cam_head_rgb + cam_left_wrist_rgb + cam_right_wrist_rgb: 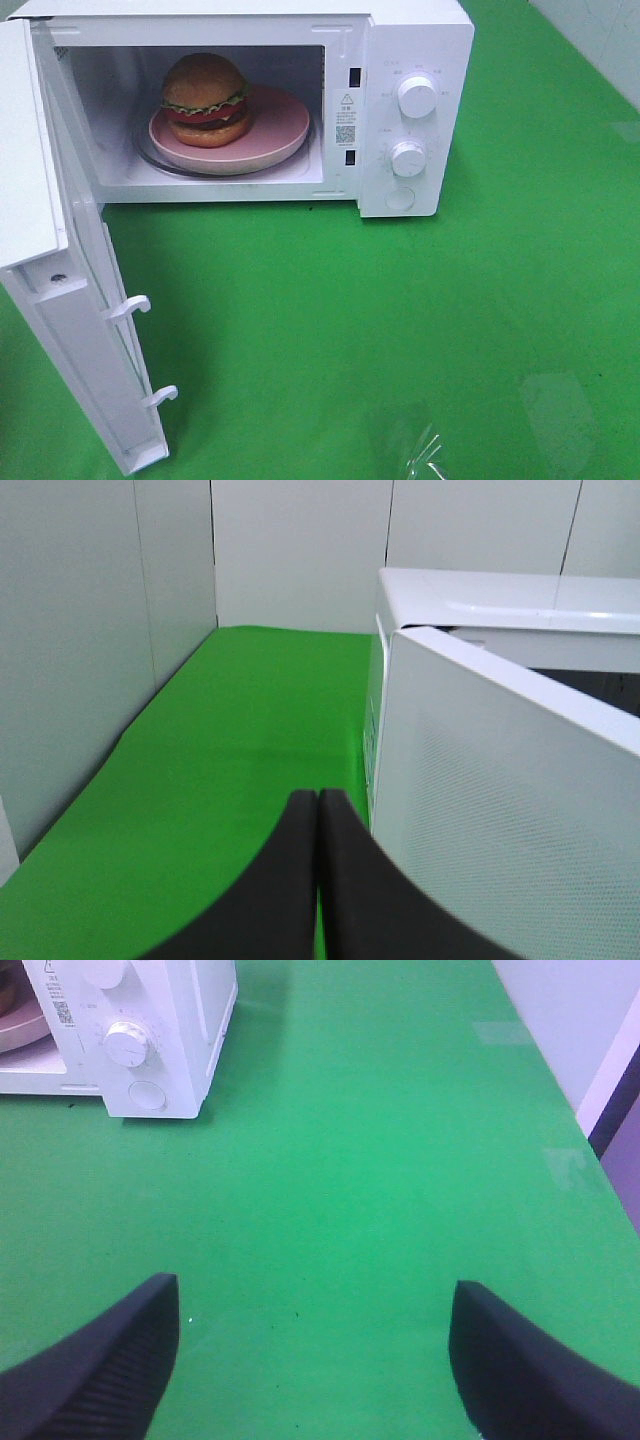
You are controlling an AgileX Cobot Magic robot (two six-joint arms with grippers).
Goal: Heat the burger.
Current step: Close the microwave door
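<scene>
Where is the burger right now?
In the high camera view, the burger sits on the left part of a pink plate inside the open microwave, left of its knobs.

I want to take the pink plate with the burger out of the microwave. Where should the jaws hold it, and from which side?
Probably grip the pink plate by its front-right rim, coming straight in through the open front of the microwave. Its walls close every other side, and the burger sits on the plate's left, leaving that shallow rim bare to pinch.
</scene>
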